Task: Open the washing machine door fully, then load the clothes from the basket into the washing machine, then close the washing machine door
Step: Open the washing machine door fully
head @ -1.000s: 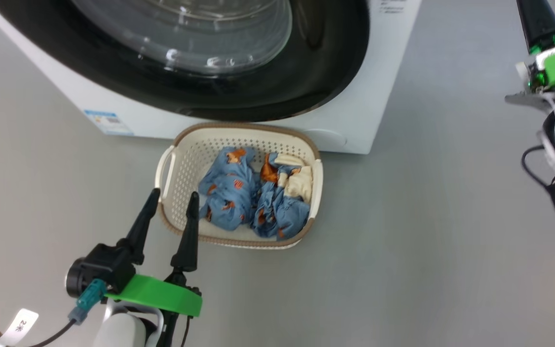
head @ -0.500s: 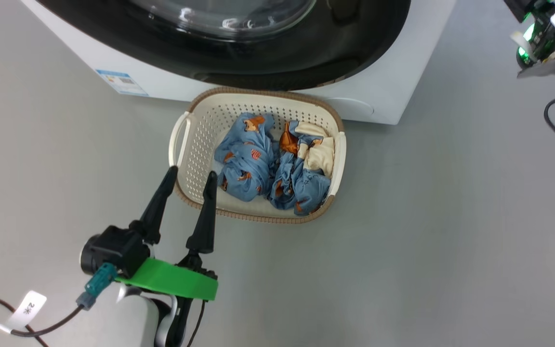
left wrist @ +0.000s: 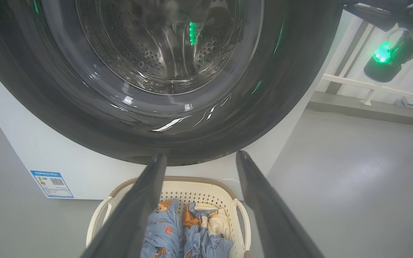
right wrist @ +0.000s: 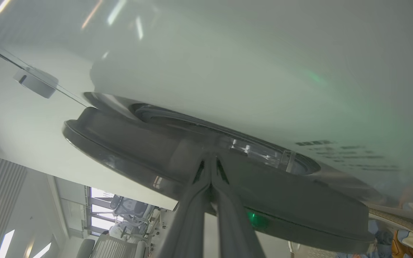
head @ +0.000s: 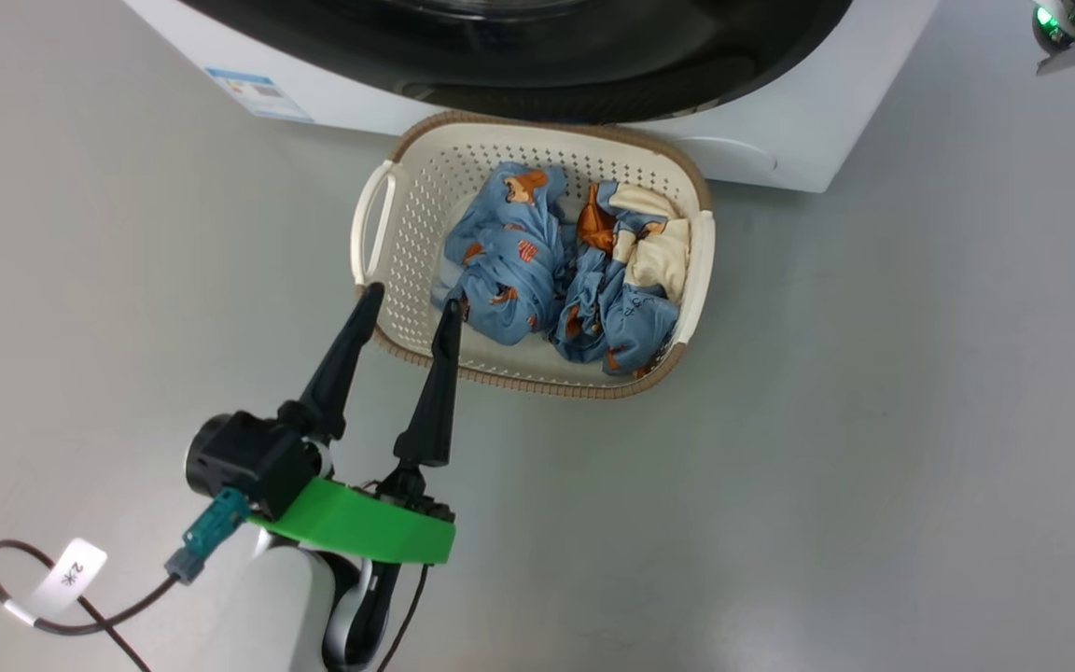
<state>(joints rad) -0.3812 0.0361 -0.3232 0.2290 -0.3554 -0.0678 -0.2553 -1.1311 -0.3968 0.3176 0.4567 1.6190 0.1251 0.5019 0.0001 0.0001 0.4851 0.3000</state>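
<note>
Two dark fingers of the left gripper (head: 412, 297) stood spread wide and empty, tips straddling the basket (head: 407, 233) at its 8 o'clock corner. The clothes (head: 556, 271) lay inside, at 2 o'clock from those tips. At the basket's 12 o'clock stood the washing machine (head: 808, 131). The right gripper (right wrist: 210, 159), pinched shut on nothing, pointed at the washing machine door (right wrist: 299, 204).

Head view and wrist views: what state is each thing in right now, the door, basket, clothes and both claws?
Door: partly open, standing out from the machine.
Basket: upright, loaded.
Clothes: crumpled, inside the basket.
Left gripper: open, empty, by the basket's near corner.
Right gripper: shut, tips at the door's rim.
</note>
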